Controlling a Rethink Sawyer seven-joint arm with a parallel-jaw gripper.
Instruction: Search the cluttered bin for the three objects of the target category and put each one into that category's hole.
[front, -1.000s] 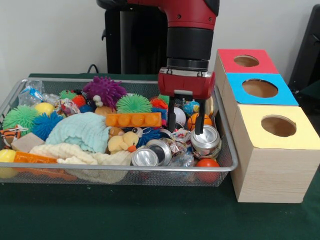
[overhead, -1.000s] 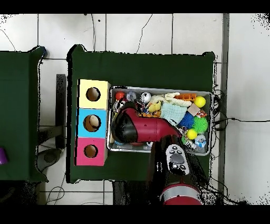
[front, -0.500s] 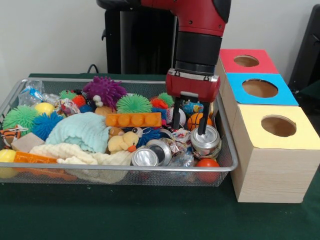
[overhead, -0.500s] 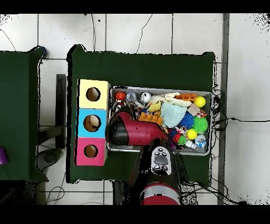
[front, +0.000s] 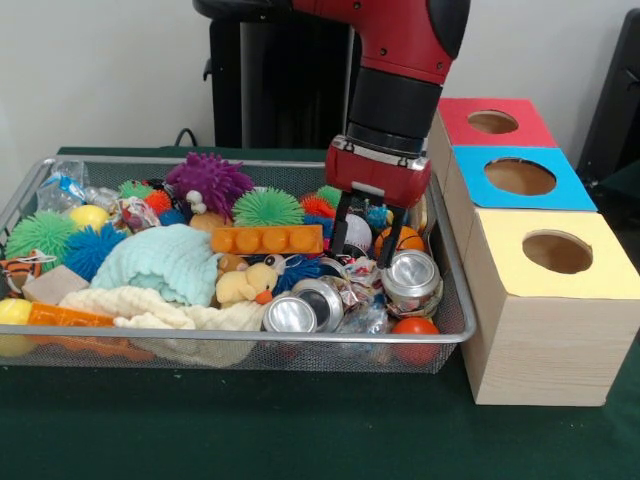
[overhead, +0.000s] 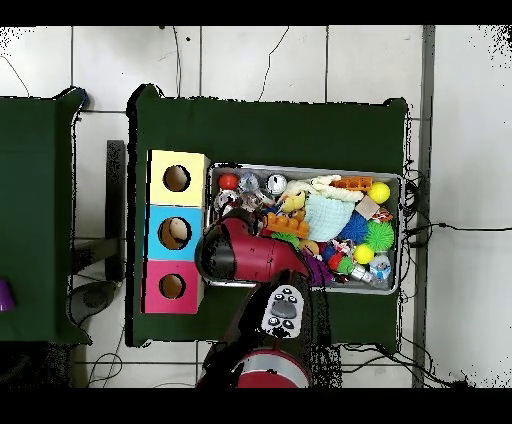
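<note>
Pincer (front: 363, 243) hangs with fingers apart over the cluttered bin (front: 452, 325) at its 3 o'clock end, gripping nothing. One finger (front: 386, 240) stands just beside a silver can (front: 411, 272); contact cannot be confirmed. A wrinkly bundle (front: 360, 273) lies directly below the pincer; the yellow box's hole (front: 557, 251) is further toward 3 o'clock.

The scene is viewed from across the tabletop (front: 300, 440), low and close, facing the pedestal. It is also viewed from high above, straight down, with the robot base at the bottom edge. The mesh bin (front: 440, 330) (overhead: 392, 180) and three coloured boxes (front: 545, 300) (overhead: 160, 232) are shared by both views.
</note>
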